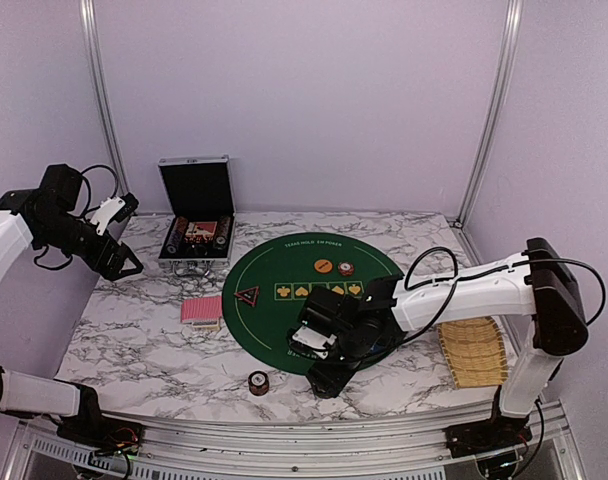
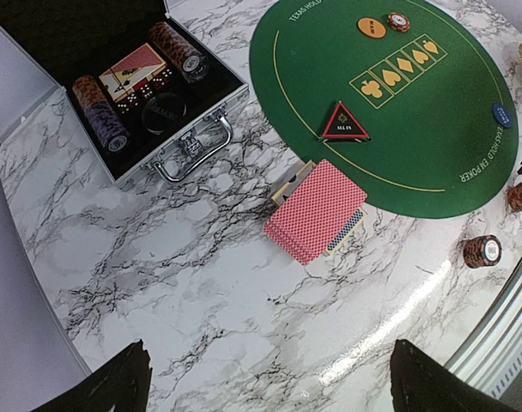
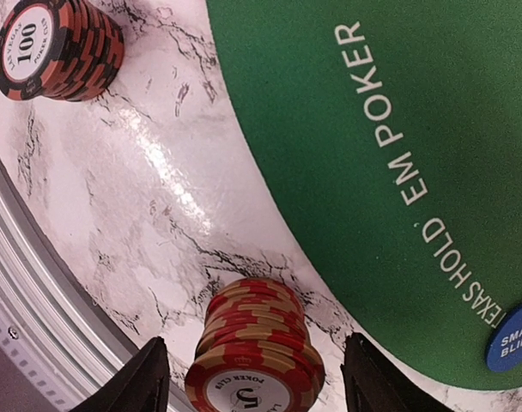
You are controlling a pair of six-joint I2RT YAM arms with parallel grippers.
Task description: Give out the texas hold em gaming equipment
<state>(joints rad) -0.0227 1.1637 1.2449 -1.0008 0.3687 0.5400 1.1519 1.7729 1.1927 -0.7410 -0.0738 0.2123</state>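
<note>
We read "100" on upper-left stack (image 3: 59, 47) and "5" on bottom stack (image 3: 257, 352), which stands on the desk (image 3: 158, 197) between the spread fingers of the right pincer (image 3: 254, 382); left pincer (image 2: 270, 386) is apart too. Case (image 2: 222, 101) holds chips (image 2: 177, 50) and cards (image 2: 134, 67).

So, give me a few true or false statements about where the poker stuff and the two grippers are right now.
1. The card deck lies on the green mat. False: the deck lies on the marble table, beside the mat.
2. The black case stands open with chip stacks inside. True.
3. The right gripper has its fingers either side of the red and tan chip stack. True.
4. The left gripper holds the triangular marker. False: it is open and empty; the marker lies at the mat's edge.
</note>
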